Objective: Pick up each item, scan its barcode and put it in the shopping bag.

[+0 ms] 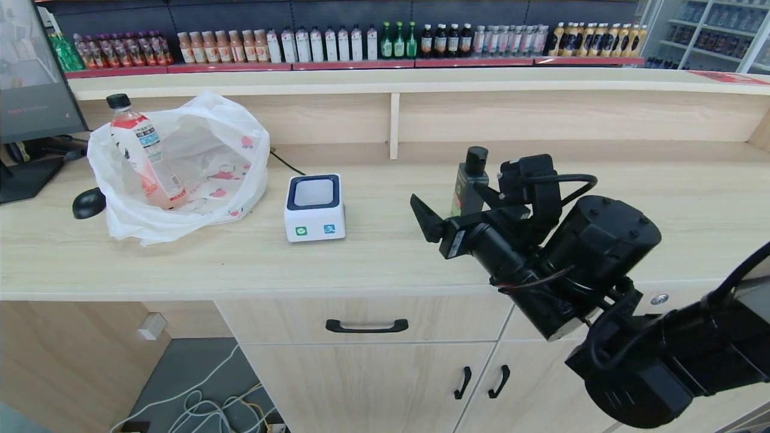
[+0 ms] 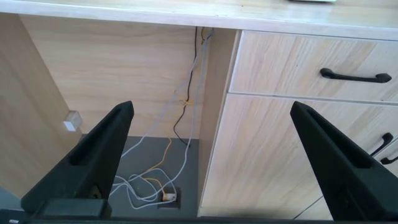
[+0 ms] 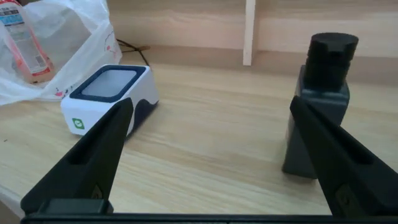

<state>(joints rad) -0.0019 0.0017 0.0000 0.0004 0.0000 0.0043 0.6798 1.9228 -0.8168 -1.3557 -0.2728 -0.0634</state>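
Note:
A dark green bottle with a black cap stands upright on the counter, right of the white scanner. My right gripper hovers open just in front of it. In the right wrist view the bottle stands ahead of the right gripper, partly behind one finger and not between the two. The scanner lies ahead toward the other side. The white shopping bag sits open at the counter's left with a pink drink bottle leaning inside. My left gripper hangs open and empty in front of the counter's edge.
A monitor and a black mouse occupy the far left of the counter. A raised ledge with a thin divider runs along the back. The left gripper faces cabinet drawers and loose cables on the floor.

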